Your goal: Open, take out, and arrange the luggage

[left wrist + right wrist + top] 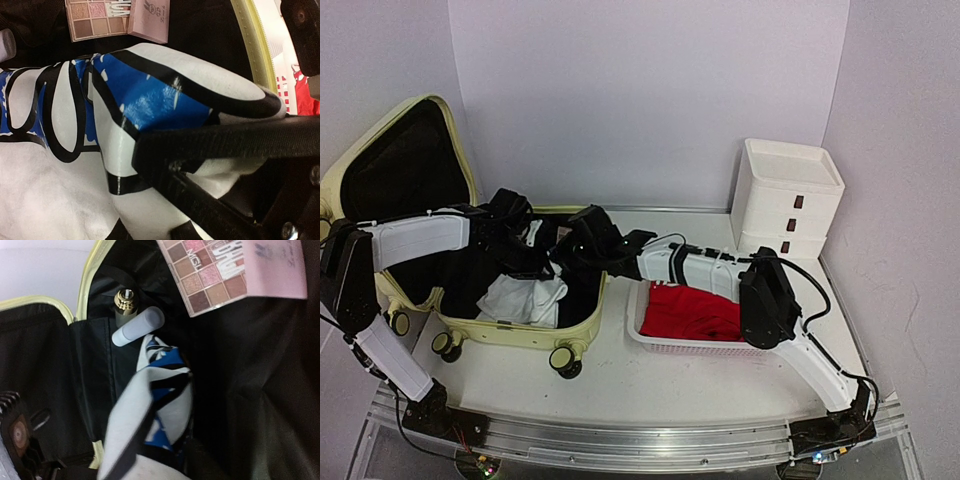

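The pale yellow-green luggage (510,335) lies open at the left, its lid (405,165) standing up and showing black lining. Both grippers are down inside the open half. My left gripper (525,255) is shut on a white garment (525,295) with blue and black print; in the left wrist view the cloth (150,100) is pinched at the gripper (165,165). My right gripper (575,250) is closing on the same garment (160,385), which rises in a fold from the gripper (165,455). The luggage rim shows in the left wrist view (252,45).
In the luggage lie an eyeshadow palette (210,275), a pink box (275,267), a pale tube (138,326) and a gold-capped bottle (125,302). A white mesh basket (650,342) with a red garment (695,312) stands to the right. A white three-drawer box (788,200) stands at the back right.
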Robot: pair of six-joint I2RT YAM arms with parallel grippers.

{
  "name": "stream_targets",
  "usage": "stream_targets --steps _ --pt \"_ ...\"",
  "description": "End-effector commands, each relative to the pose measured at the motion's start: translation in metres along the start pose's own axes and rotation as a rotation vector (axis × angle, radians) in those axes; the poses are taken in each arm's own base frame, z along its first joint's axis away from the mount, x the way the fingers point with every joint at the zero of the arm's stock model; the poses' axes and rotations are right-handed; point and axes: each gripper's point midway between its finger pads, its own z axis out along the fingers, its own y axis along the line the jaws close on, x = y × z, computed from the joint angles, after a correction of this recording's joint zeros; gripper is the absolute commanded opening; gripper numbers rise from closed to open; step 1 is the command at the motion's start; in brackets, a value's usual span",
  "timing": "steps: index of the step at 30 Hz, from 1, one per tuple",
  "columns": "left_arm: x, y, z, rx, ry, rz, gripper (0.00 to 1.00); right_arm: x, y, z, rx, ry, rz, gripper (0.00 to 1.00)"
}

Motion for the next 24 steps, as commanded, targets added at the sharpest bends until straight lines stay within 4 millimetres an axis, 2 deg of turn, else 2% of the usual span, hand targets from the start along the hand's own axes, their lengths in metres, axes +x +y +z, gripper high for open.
stream_targets --steps 1,2,3,7,10,15,18,21,24 --pt "-0.022 -0.033 -0.02 0.133 -0.096 0.059 0.12 0.003 0.02 0.003 -0.08 -0.024 0.004 0.2" --pt "-0.022 -0.033 -0.019 0.134 -0.095 0.058 0.12 0.003 0.024 0.001 -0.097 -0.027 0.0 0.08" --pt "-0.022 -0.033 -0.019 0.136 -0.095 0.057 0.12 -0.001 0.024 0.0 -0.102 -0.052 -0.001 0.0" --pt "-0.019 -0.037 -0.025 0.159 -0.095 0.062 0.18 -0.011 0.042 -0.015 -0.165 -0.1 -0.029 0.0" --pt "-0.013 -0.044 -0.031 0.199 -0.091 0.072 0.31 -0.015 0.052 -0.029 -0.187 -0.118 -0.039 0.0" --pt "-0.005 -0.054 -0.055 0.248 -0.124 0.114 0.6 -0.021 0.062 -0.053 -0.198 -0.13 -0.019 0.0" --pt "-0.003 -0.058 -0.076 0.248 -0.165 0.148 0.69 -0.023 0.069 -0.068 -0.208 -0.128 -0.023 0.0" --pt "-0.005 -0.059 -0.096 0.229 -0.214 0.173 0.72 -0.024 0.075 -0.083 -0.216 -0.13 -0.026 0.0" --pt "-0.008 -0.057 -0.111 0.198 -0.255 0.187 0.75 -0.025 0.069 -0.099 -0.196 -0.136 -0.008 0.0"
